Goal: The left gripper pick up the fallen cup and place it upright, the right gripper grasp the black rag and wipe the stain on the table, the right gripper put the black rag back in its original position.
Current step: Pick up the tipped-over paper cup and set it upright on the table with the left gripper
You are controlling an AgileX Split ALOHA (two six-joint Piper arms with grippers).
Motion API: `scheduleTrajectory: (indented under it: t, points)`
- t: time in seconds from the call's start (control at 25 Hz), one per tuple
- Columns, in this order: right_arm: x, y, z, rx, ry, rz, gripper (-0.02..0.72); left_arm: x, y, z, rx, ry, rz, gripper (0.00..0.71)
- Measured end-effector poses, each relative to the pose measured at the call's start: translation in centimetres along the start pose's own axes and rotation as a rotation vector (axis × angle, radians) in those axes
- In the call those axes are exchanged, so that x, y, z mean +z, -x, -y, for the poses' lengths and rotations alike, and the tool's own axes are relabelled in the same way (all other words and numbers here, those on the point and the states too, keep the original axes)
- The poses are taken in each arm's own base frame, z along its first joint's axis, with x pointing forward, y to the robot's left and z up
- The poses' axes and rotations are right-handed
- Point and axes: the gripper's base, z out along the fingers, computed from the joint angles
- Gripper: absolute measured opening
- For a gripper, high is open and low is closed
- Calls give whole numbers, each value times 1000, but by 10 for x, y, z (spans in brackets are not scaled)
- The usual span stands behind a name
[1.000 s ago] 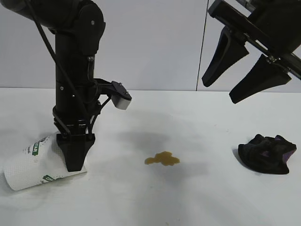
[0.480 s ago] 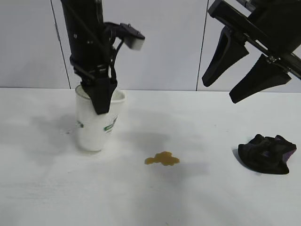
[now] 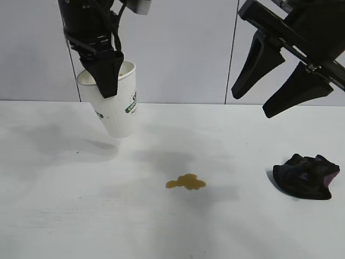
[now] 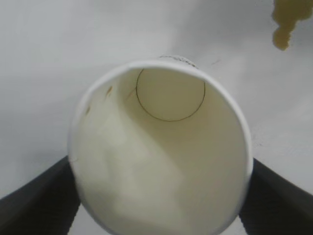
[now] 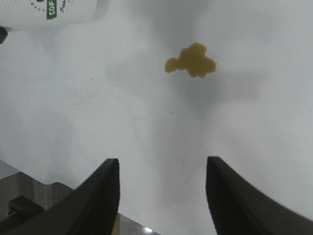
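The left gripper [image 3: 108, 81] is clamped on the rim of the cup [image 3: 115, 102], holding it clear of the worktop [image 3: 64, 216] at the left, mouth up and base tilted toward the middle; the left wrist view looks straight down into the cup's pale inside [image 4: 161, 156]. The right gripper [image 3: 269, 89] hangs high at the right with its fingers partly open and nothing between them, well above the rag [image 3: 305, 176], which lies bunched on the worktop at the right. The stain [image 3: 186, 182] sits between cup and rag, apart from both.
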Motion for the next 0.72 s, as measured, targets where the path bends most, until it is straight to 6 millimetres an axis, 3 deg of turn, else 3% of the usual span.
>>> scheduleTrajectory:
  t: [0.36, 0.72]
  points:
    - [0, 0, 0, 0, -1, 1, 370, -3, -47, -55, -243, -4, 12, 582]
    - [0, 2, 0, 0, -2, 17, 370, -4, -66, -72, -295, 98, -71, 582]
